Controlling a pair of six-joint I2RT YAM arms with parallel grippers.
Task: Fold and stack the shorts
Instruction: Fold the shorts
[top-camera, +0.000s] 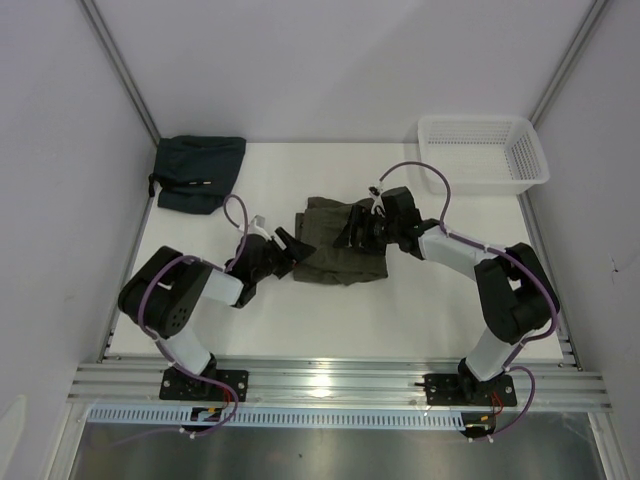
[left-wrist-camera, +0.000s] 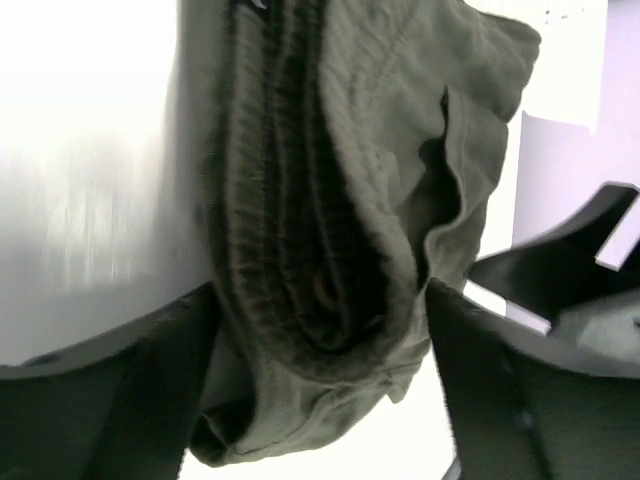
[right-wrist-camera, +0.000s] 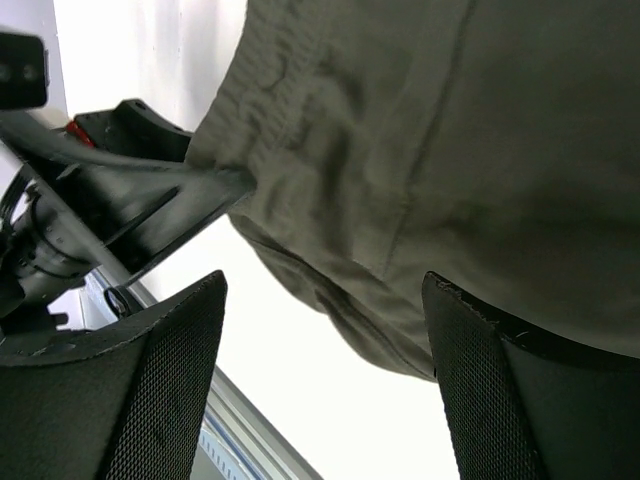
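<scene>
From above, the shorts (top-camera: 338, 248) lie roughly folded at the middle of the table (top-camera: 420, 310). The left gripper (top-camera: 291, 252) is at their 9 o'clock edge and the right gripper (top-camera: 357, 228) is over their 1 o'clock part. A dark folded garment (top-camera: 198, 172) lies toward 10 o'clock, a white basket (top-camera: 482, 152) toward 2.

Left wrist: the jaws are spread wide, with the ribbed waistband bunched between the fingers (left-wrist-camera: 110, 400) (cloth brushes both).

Right wrist: the jaws are likewise spread and pinch nothing. Olive cloth fills 12 to 3 o'clock.
</scene>
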